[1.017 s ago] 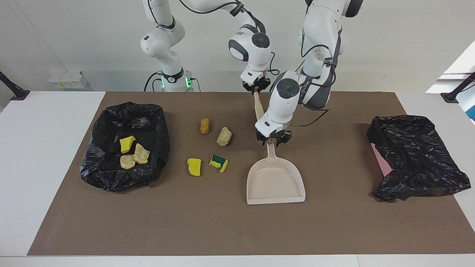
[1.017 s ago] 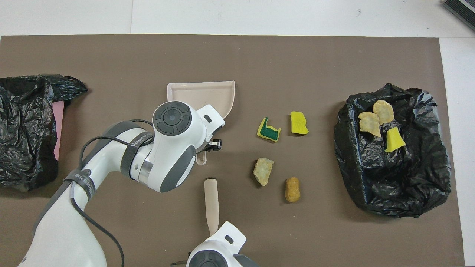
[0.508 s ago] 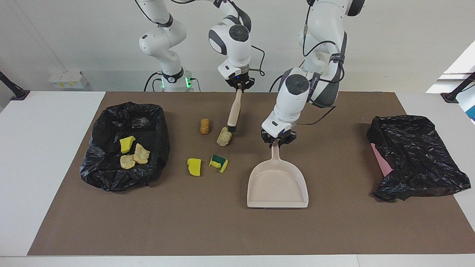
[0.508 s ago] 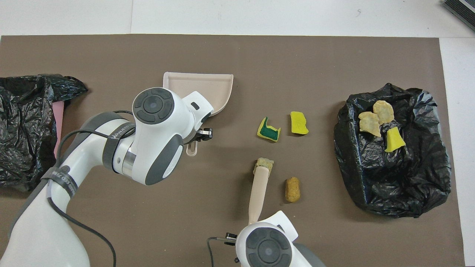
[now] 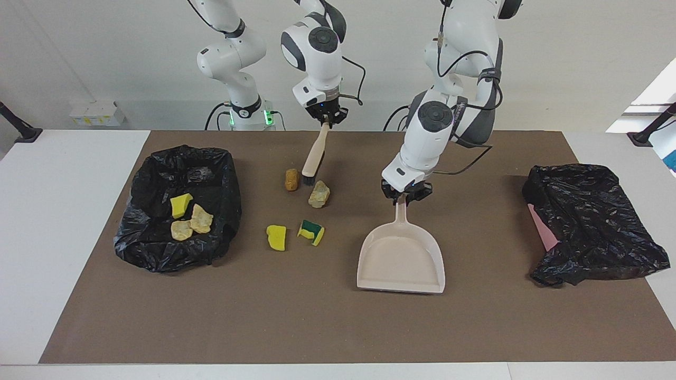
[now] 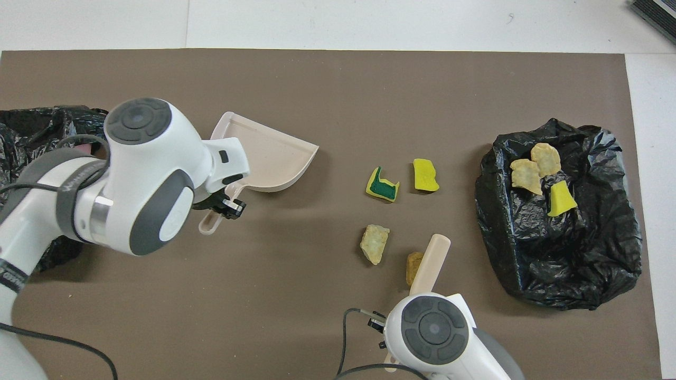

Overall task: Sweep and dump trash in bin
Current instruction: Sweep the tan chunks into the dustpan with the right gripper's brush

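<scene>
A: Nearest the robots, what do you see?
B: The right gripper (image 5: 327, 120), clamped shut on the top of a brush (image 5: 312, 160). The brush slants down, its dark bristles between a brown lump (image 5: 291, 179) and a beige chunk (image 5: 319, 194); whether they touch either I can't tell.

A: And the left gripper (image 5: 405, 196)?
B: Closed tight on the handle of the beige dustpan (image 5: 401, 257), whose mouth points to six o'clock in the facing view.

A: Any writing?
B: White lettering on the left arm's cable strap, too small to read.

A: The trash?
B: Seven scraps. Four lie loose on the brown mat (image 5: 296, 327): the lump and chunk, then farther out a yellow sponge bit (image 5: 276, 237) and a yellow-green sponge (image 5: 311, 231), at nine o'clock of the dustpan. Three sit in the black-lined bin (image 5: 158, 248) at the right arm's end: one yellow bit (image 5: 181, 205) and two crumbly chunks (image 5: 191, 223), touching.

A: Anything else?
B: A second bag (image 5: 597, 227), crumpled, at the left arm's end, with something pink showing at its edge.
</scene>
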